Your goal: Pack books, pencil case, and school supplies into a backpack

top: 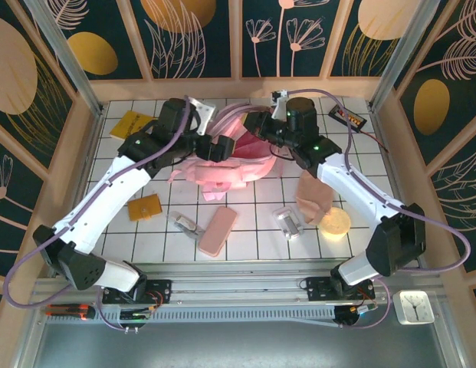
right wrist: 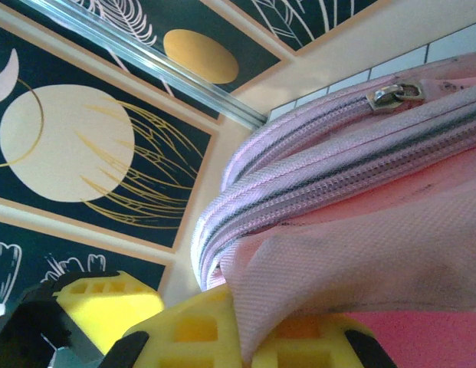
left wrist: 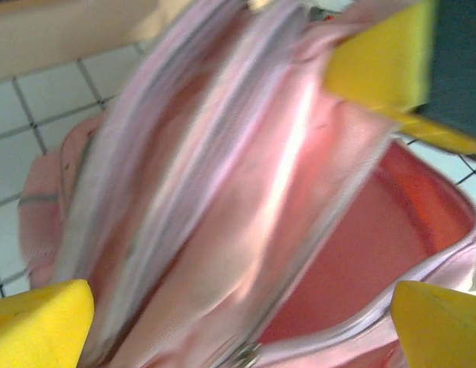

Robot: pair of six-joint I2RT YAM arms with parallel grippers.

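The pink backpack (top: 231, 167) lies at the table's middle back with its mouth open. My left gripper (top: 221, 146) hovers over that opening, open; its yellow fingertips (left wrist: 40, 322) stand far apart above the reddish inside of the backpack (left wrist: 360, 253), and this view is blurred. My right gripper (top: 258, 127) is shut on the backpack's pink rim fabric (right wrist: 360, 253), which is pinched between its yellow fingers (right wrist: 184, 326). A yellow book (top: 132, 123) lies at the back left. The pencil case (top: 218, 231), an orange-brown pad (top: 145, 207) and two silver clips (top: 185, 225) (top: 289, 222) lie in front.
A black slab with an orange label (top: 347, 116) sits at the back right. A tan bag-like object (top: 314, 198) and a pale yellow disc (top: 334, 222) lie under the right arm. Patterned walls enclose the table on three sides.
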